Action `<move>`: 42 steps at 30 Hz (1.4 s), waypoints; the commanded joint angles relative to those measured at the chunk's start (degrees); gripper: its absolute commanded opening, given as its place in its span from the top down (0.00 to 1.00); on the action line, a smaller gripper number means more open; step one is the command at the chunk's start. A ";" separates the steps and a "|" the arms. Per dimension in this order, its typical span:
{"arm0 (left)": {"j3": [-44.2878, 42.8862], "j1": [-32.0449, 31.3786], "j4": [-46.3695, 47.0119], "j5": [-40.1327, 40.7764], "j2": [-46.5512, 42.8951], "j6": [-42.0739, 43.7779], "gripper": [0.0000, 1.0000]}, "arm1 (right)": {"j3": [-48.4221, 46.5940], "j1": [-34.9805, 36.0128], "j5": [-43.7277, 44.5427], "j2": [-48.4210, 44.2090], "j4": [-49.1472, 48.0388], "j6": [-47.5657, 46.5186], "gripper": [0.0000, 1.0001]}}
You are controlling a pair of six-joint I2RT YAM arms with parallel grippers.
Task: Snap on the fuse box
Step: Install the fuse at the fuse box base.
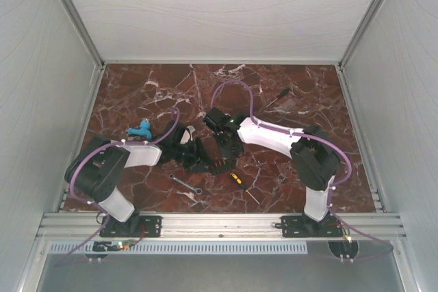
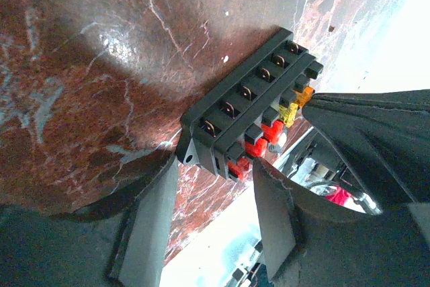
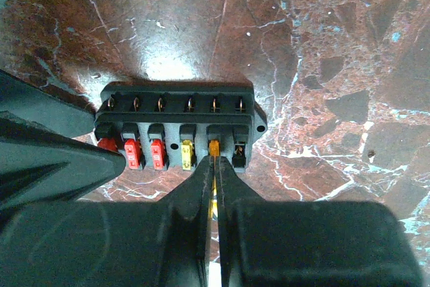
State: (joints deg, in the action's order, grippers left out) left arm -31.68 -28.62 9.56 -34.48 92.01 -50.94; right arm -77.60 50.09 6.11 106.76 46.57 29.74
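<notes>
Fuse box (image 3: 175, 105): one, black, lying flat on the marble table (image 1: 308, 87) near its middle, between the two arms, with no cover fitted.

Held by: left gripper (image 2: 216, 169), jaws part-way apart and clamped across one short end of the box. The likely purpose is to brace the block so it cannot slide while the other arm works on it.

Worked by: right gripper (image 3: 215, 166), jaws clenched together with the tips at the orange fuse (image 3: 213, 146). A thin orange sliver shows between the fingers, so it appears to be pinching that fuse, though the tips hide the contact. The likely purpose is to seat it squarely in its slot.

Contents, counted:
- slots: six, in one row
- red fuses (image 3: 132, 152): three, side by side at the braced end
- yellow fuse (image 3: 187, 154): one, next along
- orange fuse: one
- empty slot (image 3: 240, 147): one, at the far end

Also on the table, each lying apart from the box:
- silver wrench (image 1: 185, 184): one
- screwdrivers (image 1: 237, 180): two
- small blue object (image 1: 140, 129): one
</notes>
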 commanded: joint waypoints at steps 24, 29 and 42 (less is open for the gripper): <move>-0.56 -0.33 -0.48 0.53 0.48 0.28 0.51 | 4.47 3.07 -6.51 19.45 -1.19 -0.62 1.00; -0.22 -0.36 0.10 0.30 0.54 -0.02 0.51 | 8.01 2.97 -6.81 20.06 -1.26 -0.39 1.00; 0.57 -0.30 0.28 0.49 -0.72 -0.04 0.51 | 14.39 1.48 -2.96 18.08 2.75 -0.44 1.00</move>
State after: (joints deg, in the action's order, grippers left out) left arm -31.48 -28.62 9.98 -34.52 92.07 -51.00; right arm -77.91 51.09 5.93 110.32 47.18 27.83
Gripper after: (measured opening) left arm 0.491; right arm 0.003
